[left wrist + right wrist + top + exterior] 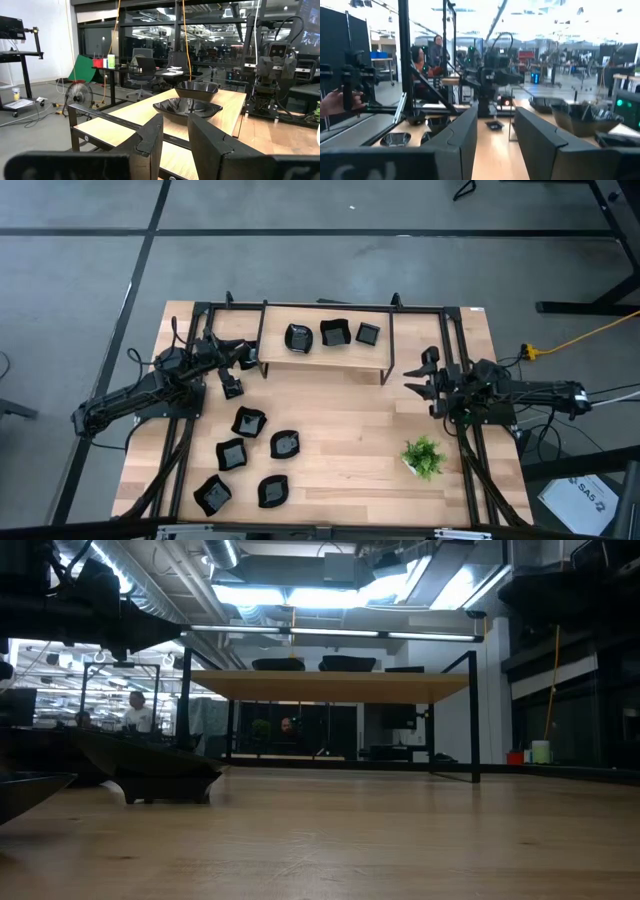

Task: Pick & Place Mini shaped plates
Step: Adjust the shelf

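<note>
While three plates point(331, 334) sit on the raised shelf point(322, 367) and seven point(250, 460) wait on the counter point(340, 420), the left hand point(232, 376) hovers open and empty beside the shelf, likely between trips; the right hand point(425, 380) idles open.

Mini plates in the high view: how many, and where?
10. Three on the raised shelf. Seven on the table, two by the left gripper and five front left. The arms may hide others.
</note>
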